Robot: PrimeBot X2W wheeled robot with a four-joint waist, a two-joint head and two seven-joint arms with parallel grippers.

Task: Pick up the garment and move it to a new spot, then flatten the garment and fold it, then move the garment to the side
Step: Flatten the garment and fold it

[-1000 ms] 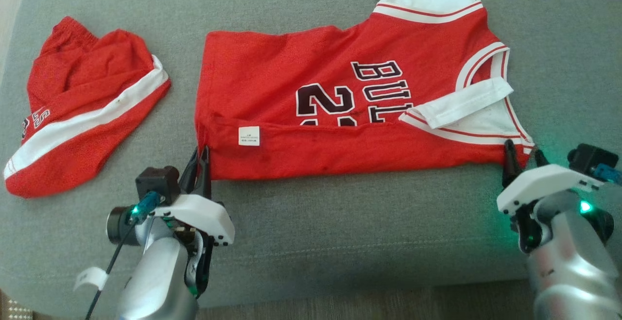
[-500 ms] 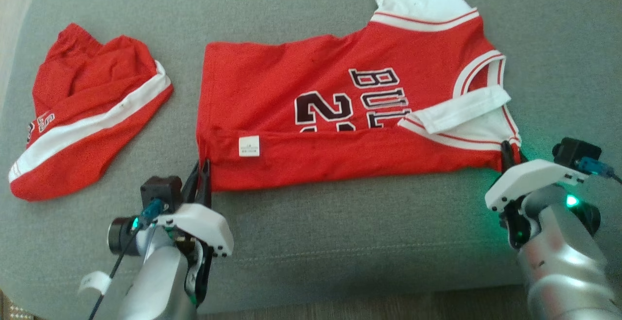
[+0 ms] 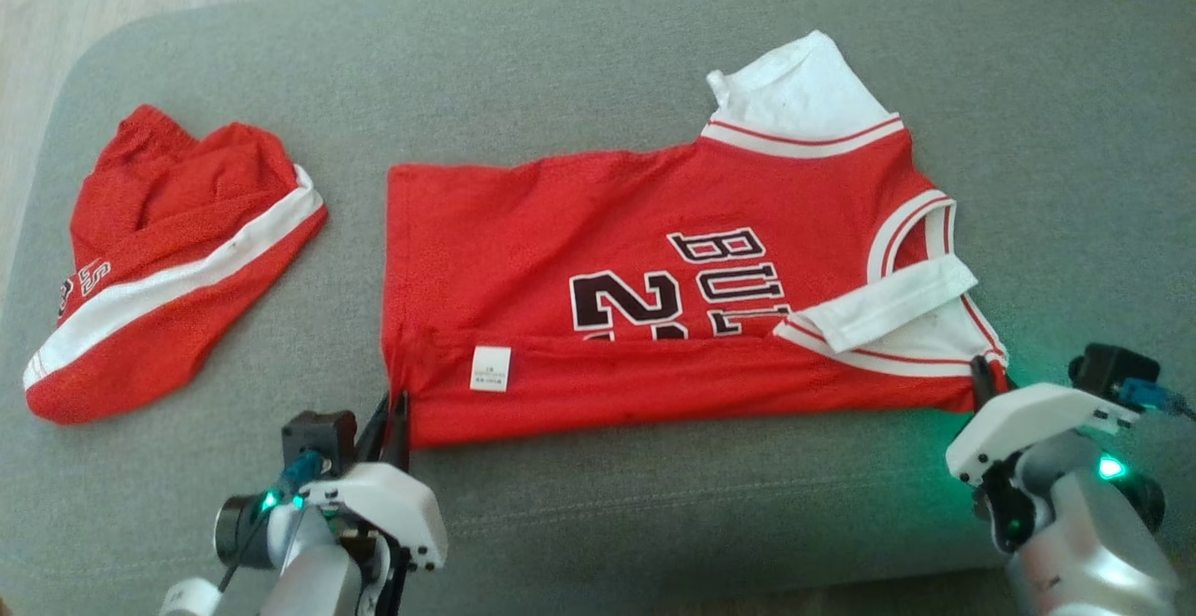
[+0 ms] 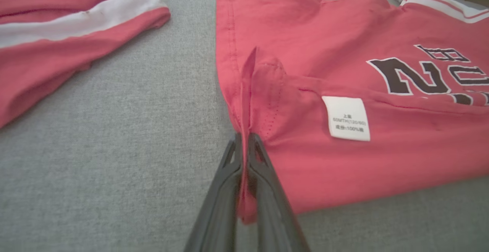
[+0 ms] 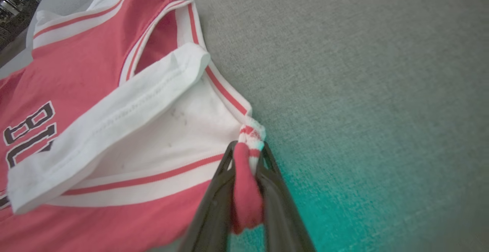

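Grey upholstery (image 3: 607, 522) is stretching across the whole head view, and the red jersey (image 3: 561, 242) is lying flat across the middle of the frame, its near edge folded up over the number. The left gripper (image 3: 392, 415), at the lower left, is clamping the jersey's hem corner near the white label (image 3: 491, 368). The right gripper (image 3: 979, 380), at the lower right, is pinching the bunched shoulder corner. Red shorts (image 3: 168, 251) are sitting apart at the left of the frame.

Legible markings on the two garments.
The jersey (image 3: 598, 251) bears dark "BUL" and numeral "2", cut off by a fold; its white tag (image 4: 347, 118) has small print including "100%"; the shorts (image 3: 168, 261) show "S".
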